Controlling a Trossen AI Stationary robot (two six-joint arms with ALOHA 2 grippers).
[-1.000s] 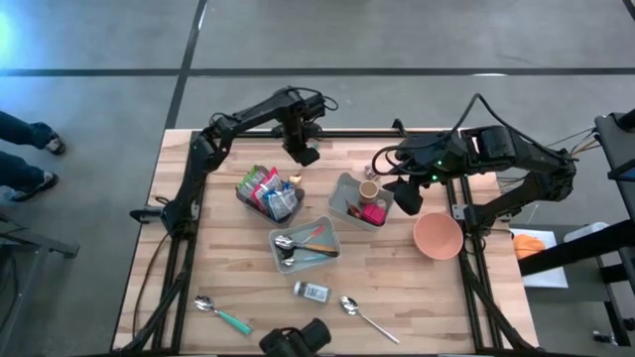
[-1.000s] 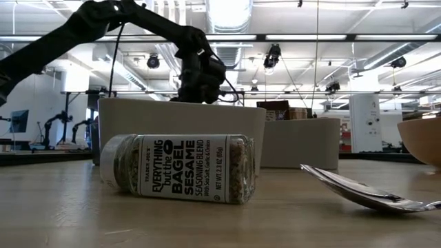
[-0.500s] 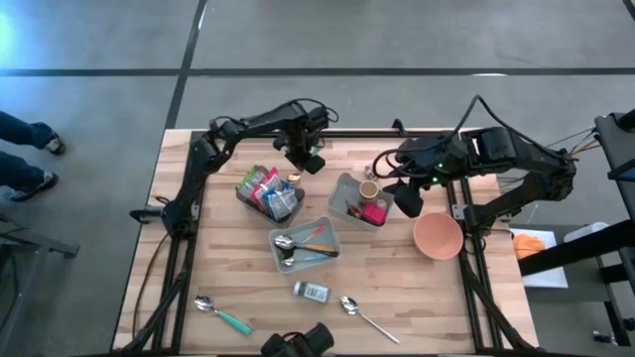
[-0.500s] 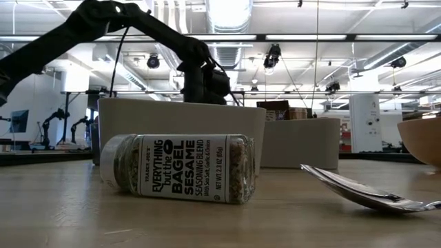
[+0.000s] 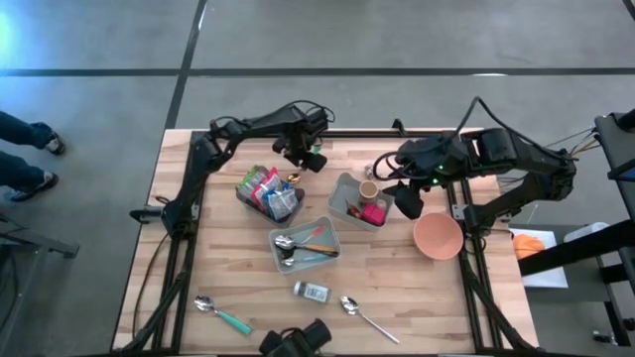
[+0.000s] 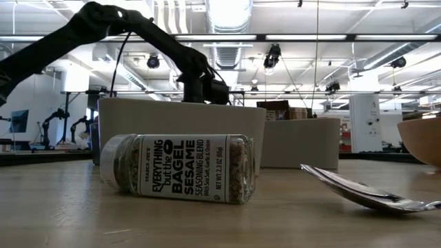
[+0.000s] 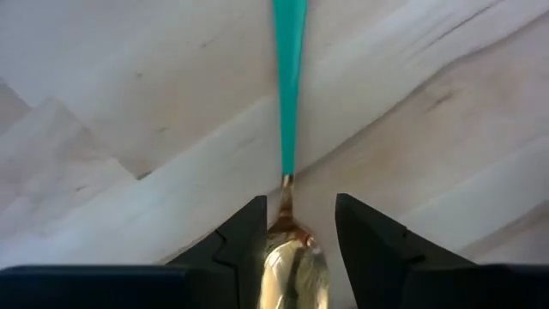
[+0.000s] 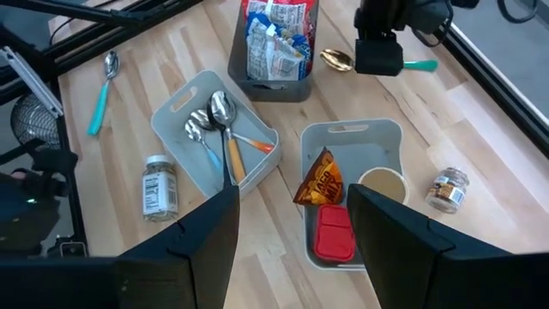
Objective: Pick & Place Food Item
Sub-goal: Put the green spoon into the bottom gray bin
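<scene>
Teal-handled spoon near the front-left point(image 5: 220, 312): lies on the wooden table point(image 5: 417, 297), well apart from the bins.
Left gripper point(image 5: 310, 161): low over the far side of the table, just beyond the snack bin; in its wrist view the fingers point(image 7: 244, 245) stand slightly apart on either side of a gold spoon bowl, and I cannot tell whether they touch it.
Gold spoon with teal handle point(image 7: 289, 129): flat on the wood at the left gripper, bowl point(image 8: 336, 59) between the fingertips, handle pointing away.
Snack bin point(image 5: 266, 191): grey, packed with upright colourful packets.
Cutlery bin point(image 5: 305, 244): grey, holds metal spoons and an orange-handled utensil.
Seasoning jar point(image 6: 178, 167): on its side in front of the cutlery bin, label reading Everything but the Bagel Sesame.
Plain metal spoon point(image 5: 358, 313): on the table right of the jar.
Food bin point(image 8: 390, 137): grey, holds an orange snack bag point(image 8: 320, 177), a red packet point(image 8: 334, 233) and a paper cup point(image 8: 383, 182).
Small jar point(image 8: 446, 189): stands just beside the food bin.
Right gripper point(image 5: 407, 199): hangs above the food bin's right side, fingers spread, nothing between them.
Pink bowl point(image 5: 438, 236): on the table right of the food bin.
</scene>
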